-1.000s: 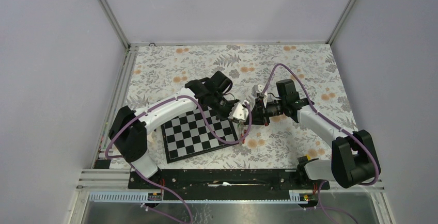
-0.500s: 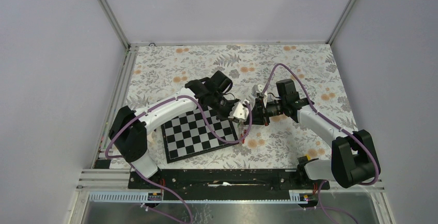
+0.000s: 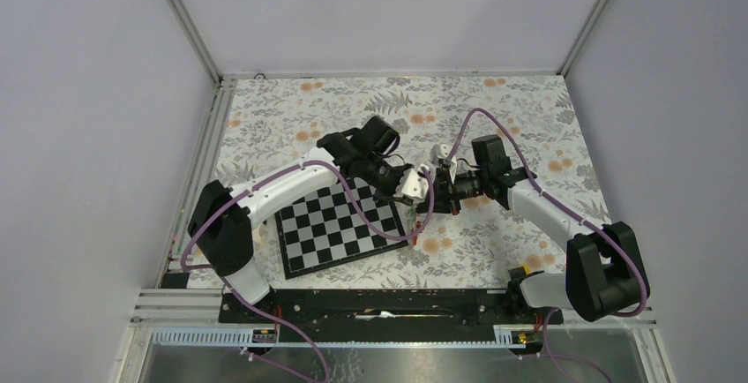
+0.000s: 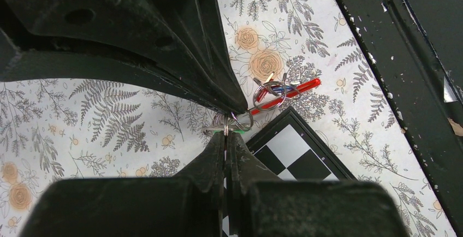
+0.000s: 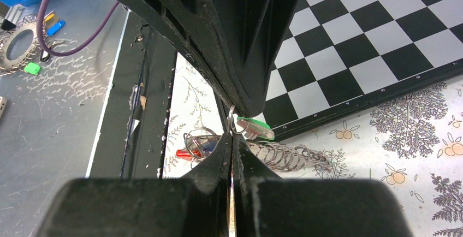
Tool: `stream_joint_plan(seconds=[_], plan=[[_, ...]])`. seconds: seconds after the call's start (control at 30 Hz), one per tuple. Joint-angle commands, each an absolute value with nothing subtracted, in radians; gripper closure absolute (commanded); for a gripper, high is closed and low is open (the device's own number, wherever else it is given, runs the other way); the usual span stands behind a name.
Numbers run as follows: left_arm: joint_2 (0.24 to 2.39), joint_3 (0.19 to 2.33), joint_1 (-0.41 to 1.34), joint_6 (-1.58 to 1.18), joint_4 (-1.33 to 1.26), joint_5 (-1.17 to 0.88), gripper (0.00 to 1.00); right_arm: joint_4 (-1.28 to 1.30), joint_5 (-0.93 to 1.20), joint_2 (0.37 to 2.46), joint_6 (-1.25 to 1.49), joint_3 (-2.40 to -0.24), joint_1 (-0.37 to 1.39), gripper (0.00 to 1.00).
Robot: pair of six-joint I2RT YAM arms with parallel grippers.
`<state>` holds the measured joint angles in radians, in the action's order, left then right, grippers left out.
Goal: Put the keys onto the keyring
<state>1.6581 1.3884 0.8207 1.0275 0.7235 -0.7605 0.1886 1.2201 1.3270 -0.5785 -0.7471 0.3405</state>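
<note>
Not much has changed over the last second. The left gripper has nudged a little toward the far side of the table and closer in against the right gripper. The right arm looks like it hasn't budged.

The keyring hangs in the air over the floral cloth, just off the near-right corner of the chessboard. In the left wrist view its red bar runs lower-left to upper-right. A blue key and a couple of wire loops are bunched around its middle. From the right wrist view there's also a coil spring just beside it.

The green key is up in the air between the two grippers, over that same corner of the board. Its long axis tilts down to the right in the right wrist view (from the left wrist it's just a thin green sliver, edge-on).

Both pincers are pressed tight together, tip to tip. The left one pinches the green key, and the right one is clamped on the small wire ring that hangs off it.
</note>
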Motion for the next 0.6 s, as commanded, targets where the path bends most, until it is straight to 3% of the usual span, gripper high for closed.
stream_joint_plan(seconds=[0.0,0.57], plan=[[1.653,1.401,0.825,1.033,0.698,-0.795,1.0,0.186,1.19,1.339,-0.596,-0.767,0.347,1.0],[1.584,1.315,0.824,1.062,0.71,-0.812,1.0,0.193,1.19,1.365,-0.585,-0.783,0.347,1.0]])
